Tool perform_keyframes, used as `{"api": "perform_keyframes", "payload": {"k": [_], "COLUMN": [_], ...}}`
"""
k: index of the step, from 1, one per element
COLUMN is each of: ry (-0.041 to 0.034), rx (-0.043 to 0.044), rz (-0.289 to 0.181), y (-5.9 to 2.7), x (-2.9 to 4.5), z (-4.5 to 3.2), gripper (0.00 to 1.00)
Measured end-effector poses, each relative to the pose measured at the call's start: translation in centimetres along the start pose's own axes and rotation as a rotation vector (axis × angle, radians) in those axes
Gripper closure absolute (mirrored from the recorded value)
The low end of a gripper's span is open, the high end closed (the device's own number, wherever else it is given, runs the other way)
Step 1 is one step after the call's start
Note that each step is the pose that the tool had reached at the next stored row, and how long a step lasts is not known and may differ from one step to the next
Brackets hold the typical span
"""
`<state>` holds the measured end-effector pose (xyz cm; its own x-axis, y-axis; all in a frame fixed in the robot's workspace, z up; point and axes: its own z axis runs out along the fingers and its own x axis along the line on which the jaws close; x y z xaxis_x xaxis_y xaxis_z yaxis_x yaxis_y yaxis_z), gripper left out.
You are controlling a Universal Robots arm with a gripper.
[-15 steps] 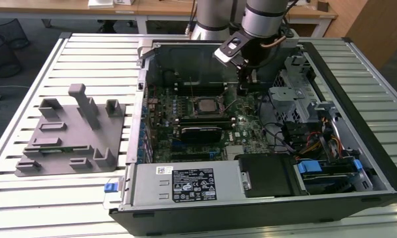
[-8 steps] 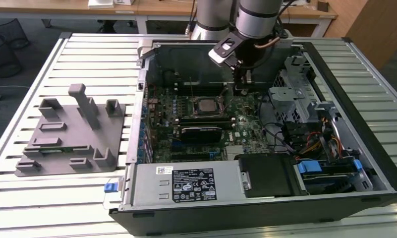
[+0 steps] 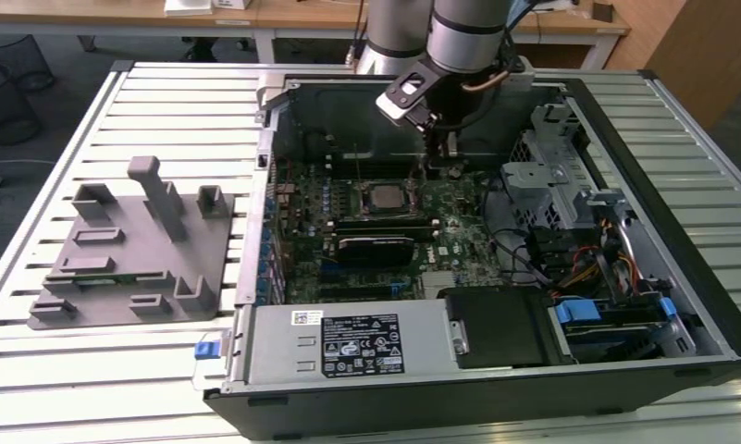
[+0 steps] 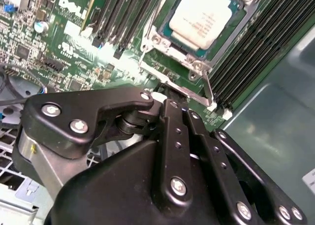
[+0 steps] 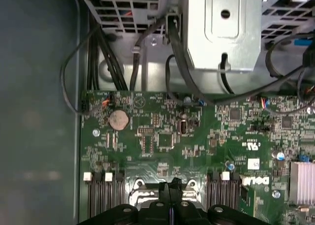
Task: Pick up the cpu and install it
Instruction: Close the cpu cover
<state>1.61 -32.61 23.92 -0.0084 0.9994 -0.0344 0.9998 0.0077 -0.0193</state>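
1. The black gripper (image 4: 167, 93) has its two fingers (image 4: 170, 131) pressed together with nothing between them. The tips are right at the edge of the silver metal socket frame (image 4: 196, 66); I cannot tell whether they touch it.
2. The cpu (image 4: 203, 16), a small flat square chip with a shiny silver top, lies flat inside that frame, just apart from the fingers and gripped by nothing.
3. In the exterior view the gripper (image 3: 436, 172) hangs near the cpu (image 3: 380, 196), at about two o'clock from it, inside the open black computer case (image 3: 703, 277).
4. In the first wrist view the green motherboard (image 5: 197, 136) spreads out beyond the gripper (image 5: 170, 186). On it sits a round silver coin battery (image 5: 118, 119), and past its edge is a grey metal drive cage (image 5: 226, 28) with black cables.
5. The exterior view adds the surroundings. A grey plastic fixture plate (image 3: 136, 250) lies on the white slatted table (image 3: 173, 92), at nine o'clock from the case.
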Motion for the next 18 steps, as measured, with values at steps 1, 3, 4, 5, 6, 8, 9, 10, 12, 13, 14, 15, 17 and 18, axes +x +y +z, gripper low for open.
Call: {"api": "perform_keyframes", "payload": {"k": [1, 3, 4, 5, 6, 8, 9, 10, 12, 13, 14, 15, 17, 18], "ry": [0.0001, 0.0001, 0.0001, 0.0001, 0.0001, 0.0002, 0.0001, 0.0002, 0.0002, 0.0001, 0.0001, 0.0001, 0.0001, 0.0001], "rx": [0.0000, 0.0000, -0.0001, 0.0000, 0.0000, -0.0001, -0.0001, -0.0001, -0.0001, -0.0001, -0.0001, -0.0001, -0.0001, -0.0001], "rz": [0.000, 0.000, 0.000, 0.000, 0.000, -0.001, -0.001, -0.001, -0.001, -0.001, -0.001, -0.001, -0.001, -0.001], "y": [-0.13, -0.39, -0.51, -0.64, -0.76, -0.95, -1.04, -1.14, -1.37, -1.54, -1.81, -2.17, -2.79, -3.06], "x": [0.00, 0.01, 0.01, 0.01, 0.01, 0.02, 0.02, 0.02, 0.03, 0.03, 0.04, 0.04, 0.05, 0.06], "z": [0.03, 0.08, 0.11, 0.13, 0.16, 0.20, 0.23, 0.26, 0.36, 0.43, 0.52, 0.62, 0.80, 0.88], "gripper": [0.89, 0.89, 0.89, 0.89, 0.89, 0.89, 0.89, 0.89, 0.89, 0.89, 0.89, 0.89, 0.89, 0.89]}}
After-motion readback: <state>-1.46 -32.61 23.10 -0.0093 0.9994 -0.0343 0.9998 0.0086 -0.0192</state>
